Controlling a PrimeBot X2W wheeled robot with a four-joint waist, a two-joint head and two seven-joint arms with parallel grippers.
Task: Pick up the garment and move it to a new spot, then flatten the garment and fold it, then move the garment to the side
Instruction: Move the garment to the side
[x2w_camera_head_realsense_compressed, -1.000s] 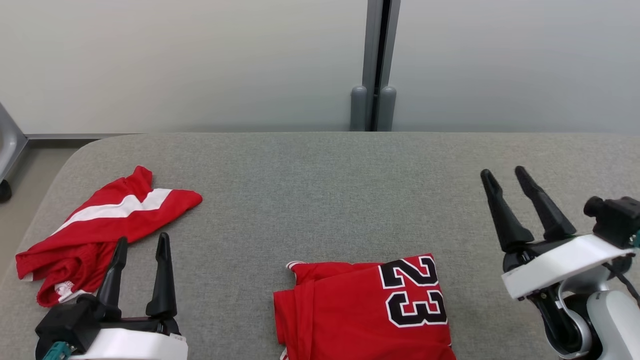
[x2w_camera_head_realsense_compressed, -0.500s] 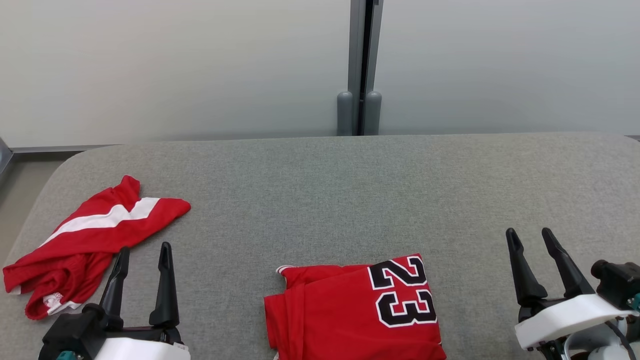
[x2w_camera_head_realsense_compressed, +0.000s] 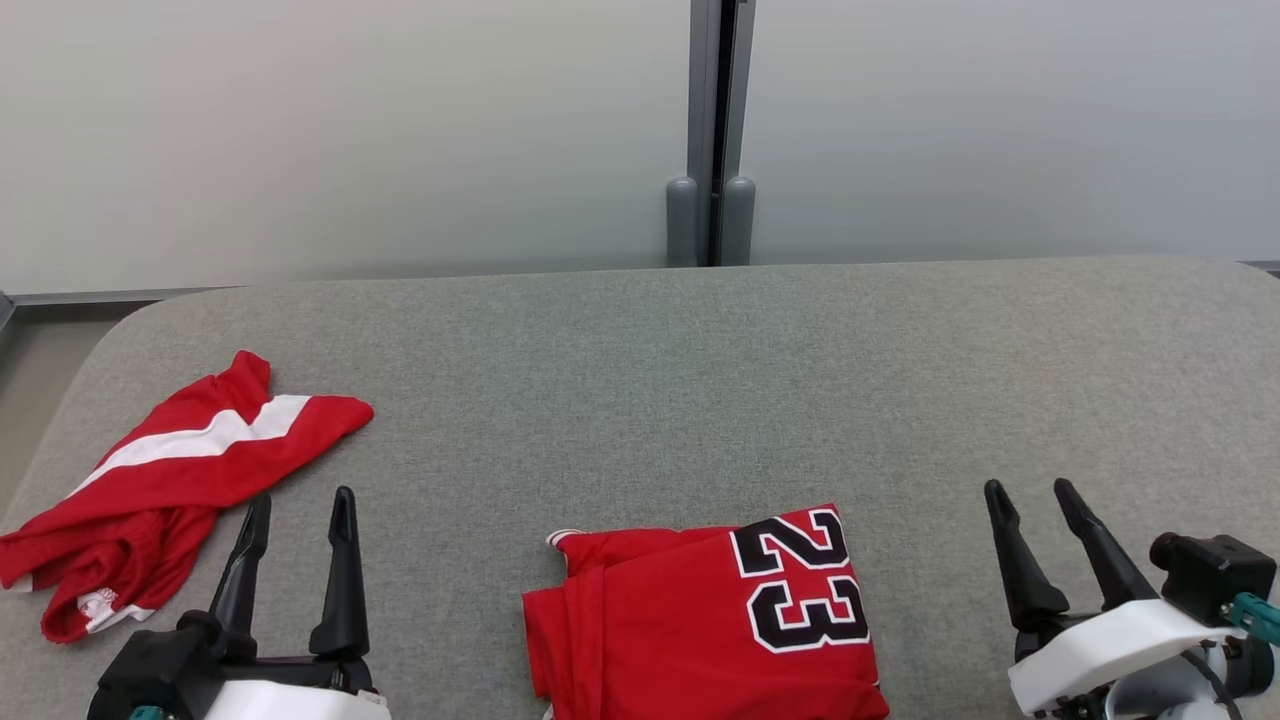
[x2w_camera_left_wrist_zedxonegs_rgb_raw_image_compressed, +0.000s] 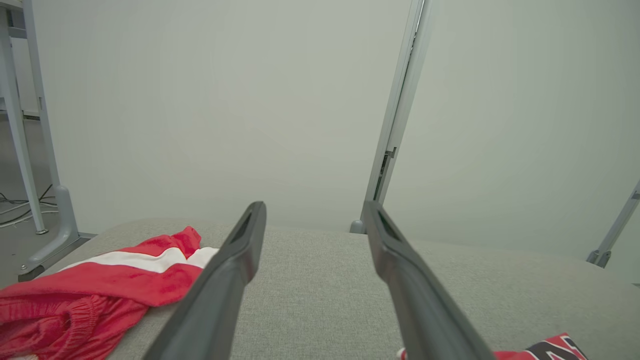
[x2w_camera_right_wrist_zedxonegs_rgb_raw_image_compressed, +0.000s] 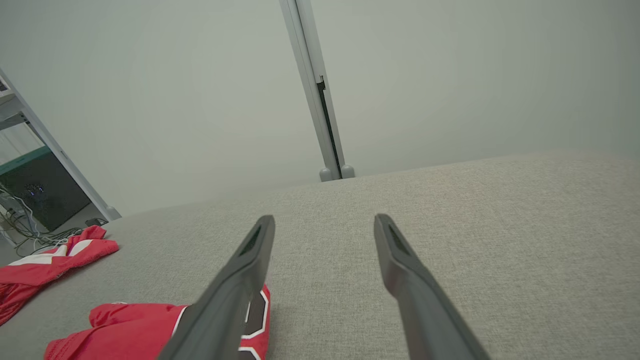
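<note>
A folded red jersey (x2w_camera_head_realsense_compressed: 690, 620) with a black "23" lies at the near middle of the grey table (x2w_camera_head_realsense_compressed: 640, 400). Crumpled red shorts (x2w_camera_head_realsense_compressed: 170, 480) with a white stripe lie at the far left. My left gripper (x2w_camera_head_realsense_compressed: 303, 497) stands open just right of the shorts, holding nothing. My right gripper (x2w_camera_head_realsense_compressed: 1028, 487) is open over bare cloth, right of the jersey. In the left wrist view the open gripper (x2w_camera_left_wrist_zedxonegs_rgb_raw_image_compressed: 314, 207) has the shorts (x2w_camera_left_wrist_zedxonegs_rgb_raw_image_compressed: 100, 280) at lower left. In the right wrist view the open gripper (x2w_camera_right_wrist_zedxonegs_rgb_raw_image_compressed: 325, 219) has the jersey (x2w_camera_right_wrist_zedxonegs_rgb_raw_image_compressed: 130, 330) under its left finger.
A pale wall panel with a grey post (x2w_camera_head_realsense_compressed: 712, 130) runs behind the table's far edge. A grey stand leg (x2w_camera_left_wrist_zedxonegs_rgb_raw_image_compressed: 30, 150) and floor cables are off the table's left end. The table's rounded left corner is close to the shorts.
The head camera has shifted slightly. My right gripper has drawn back and down toward the table's near edge, still open. The left gripper and both garments have stayed put.
</note>
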